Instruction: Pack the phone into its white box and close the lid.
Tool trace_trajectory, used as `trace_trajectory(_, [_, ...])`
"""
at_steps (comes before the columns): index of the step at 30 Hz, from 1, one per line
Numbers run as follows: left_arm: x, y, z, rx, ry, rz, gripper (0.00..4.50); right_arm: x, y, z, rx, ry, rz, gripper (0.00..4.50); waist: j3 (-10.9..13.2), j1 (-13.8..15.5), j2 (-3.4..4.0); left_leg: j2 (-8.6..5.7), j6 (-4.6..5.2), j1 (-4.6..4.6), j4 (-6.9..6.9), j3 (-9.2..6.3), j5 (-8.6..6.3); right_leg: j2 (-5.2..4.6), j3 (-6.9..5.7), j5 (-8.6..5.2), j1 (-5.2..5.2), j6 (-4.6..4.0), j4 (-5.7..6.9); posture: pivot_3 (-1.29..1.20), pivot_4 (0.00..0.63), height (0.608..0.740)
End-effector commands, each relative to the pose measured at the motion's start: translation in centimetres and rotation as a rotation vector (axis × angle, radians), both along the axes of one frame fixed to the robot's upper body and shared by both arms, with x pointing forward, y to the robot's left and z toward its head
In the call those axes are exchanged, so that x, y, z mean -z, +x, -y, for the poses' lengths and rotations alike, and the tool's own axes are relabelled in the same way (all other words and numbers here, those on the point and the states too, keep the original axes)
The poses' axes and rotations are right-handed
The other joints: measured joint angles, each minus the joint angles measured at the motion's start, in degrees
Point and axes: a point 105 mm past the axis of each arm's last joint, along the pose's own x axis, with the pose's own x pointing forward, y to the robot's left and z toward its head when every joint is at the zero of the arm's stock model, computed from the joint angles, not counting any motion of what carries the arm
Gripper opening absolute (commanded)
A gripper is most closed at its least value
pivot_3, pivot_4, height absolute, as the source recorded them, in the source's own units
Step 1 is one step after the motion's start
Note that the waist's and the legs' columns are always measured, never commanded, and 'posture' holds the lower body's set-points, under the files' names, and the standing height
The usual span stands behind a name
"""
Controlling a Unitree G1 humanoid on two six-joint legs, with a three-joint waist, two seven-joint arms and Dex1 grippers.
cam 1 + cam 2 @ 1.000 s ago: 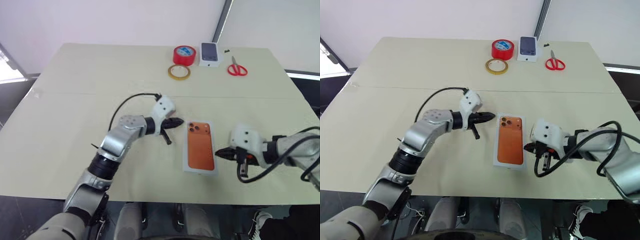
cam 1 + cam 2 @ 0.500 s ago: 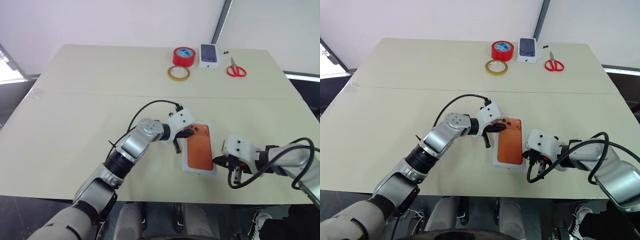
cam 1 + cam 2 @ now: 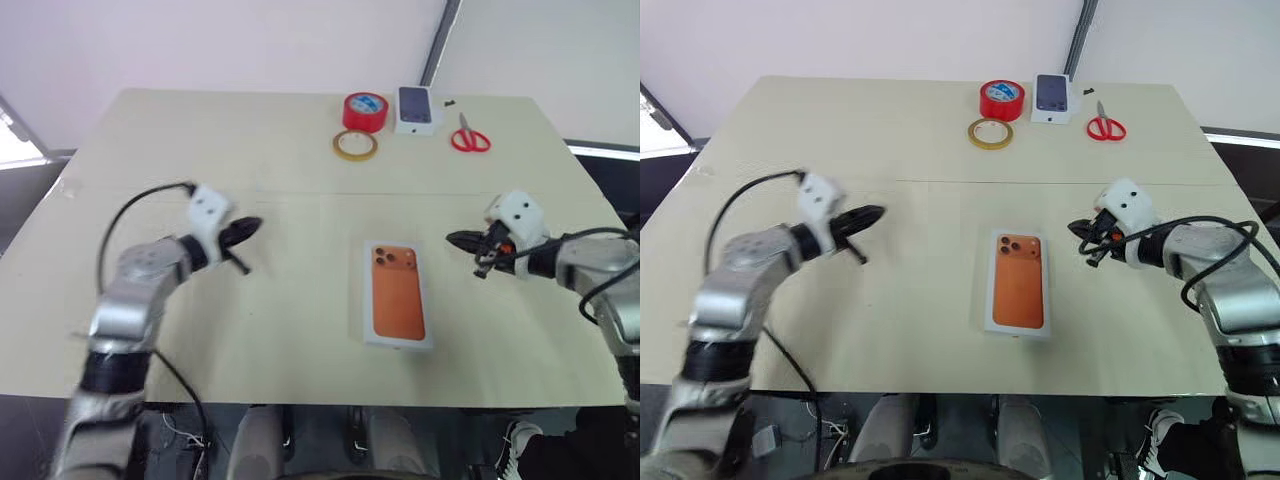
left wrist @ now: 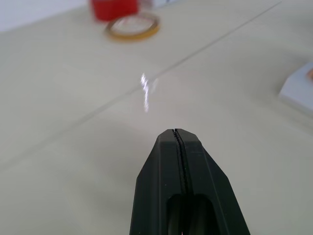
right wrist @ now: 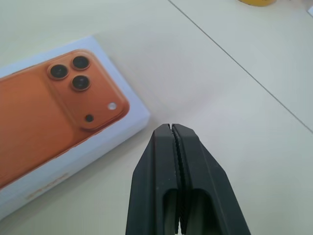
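Lid [image 3: 397, 294] lies flat on table [image 3: 280, 150] between both claws — left claw [image 3: 248, 228] and right claw [image 3: 458, 239] pressed together, empty.

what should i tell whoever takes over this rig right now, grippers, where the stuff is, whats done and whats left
Left gripper: shut, empty, above the table, to the left of the box and well clear of it.
Right gripper: shut, empty, to the right of the box and apart from it.
The white box lies flat near the front middle of the table with the lid on it, orange phone print facing up.
The phone cannot be seen; presumably inside, but not confirmed.
Done: the lid looks seated and closed.
Left: probably nothing, beyond checking that the lid sits flush.
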Motion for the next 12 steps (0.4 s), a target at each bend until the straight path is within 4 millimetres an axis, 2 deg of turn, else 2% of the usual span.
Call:
trace_trajectory(1, [-1.0,-1.3,-1.0,-0.022,0.009,0.050,0.00,-1.2,0.8,0.4,-0.010,0.029,0.052,0.05,0.0,0.4,-0.01,0.00,0.00,-0.02,0.01,-0.03,0.00,0.00,-0.02,0.00,0.01,-0.01,0.00,0.00,0.150,0.740])
trace_trajectory(6, [0.8,-3.3,-3.2,-0.120,0.014,0.006,0.00,-0.3,1.5,0.5,-0.031,0.051,0.047,0.05,0.0,0.1,0.00,-0.09,-0.02,-0.03,0.02,0.04,-0.09,-0.22,-0.01,0.00,0.05,-0.02,-0.13,0.00,0.150,0.740])
trace_trajectory(12, [0.6,-3.2,-3.6,-0.195,-0.023,0.038,0.00,0.5,2.0,-0.4,-0.082,0.100,0.040,0.05,0.0,0.1,0.02,-0.06,-0.03,-0.01,0.02,0.03,-0.10,-0.19,-0.01,0.00,0.01,-0.02,-0.06,0.00,0.150,0.740])
